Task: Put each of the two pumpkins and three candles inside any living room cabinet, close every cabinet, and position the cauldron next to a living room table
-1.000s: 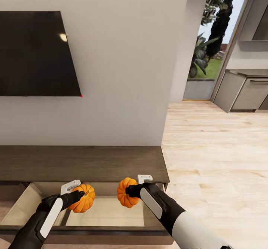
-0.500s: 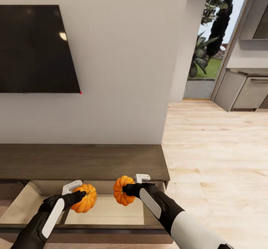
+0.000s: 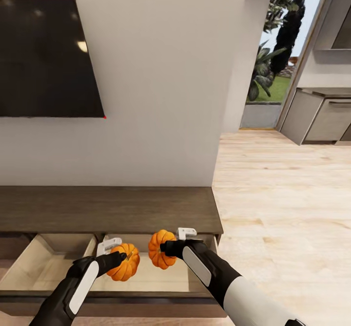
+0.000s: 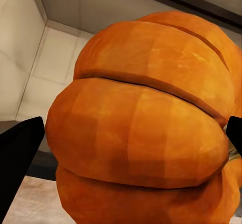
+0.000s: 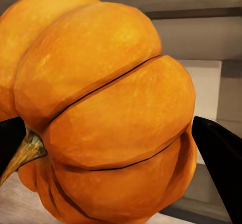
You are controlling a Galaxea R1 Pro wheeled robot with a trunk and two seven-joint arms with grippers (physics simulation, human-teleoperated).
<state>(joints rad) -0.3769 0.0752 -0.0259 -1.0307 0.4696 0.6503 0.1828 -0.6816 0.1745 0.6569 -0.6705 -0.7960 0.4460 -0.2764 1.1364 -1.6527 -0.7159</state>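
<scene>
The left tool (image 3: pixel 117 260) grips one pumpkin (image 3: pixel 124 262), its black fingers (image 4: pixel 17 158) pressed on either side of the orange ribs. The right tool (image 3: pixel 168 249) grips the other pumpkin (image 3: pixel 159 249), with its stem (image 5: pixel 22 153) jutting beside one finger. Both pumpkins hang close together over the open drawer (image 3: pixel 58 262) of the cabinet (image 3: pixel 107 209), above its pale beige interior. A dark screen (image 3: pixel 46 57) hangs on the wall to the far left, and a wooden floor (image 3: pixel 282 209) stretches right.
</scene>
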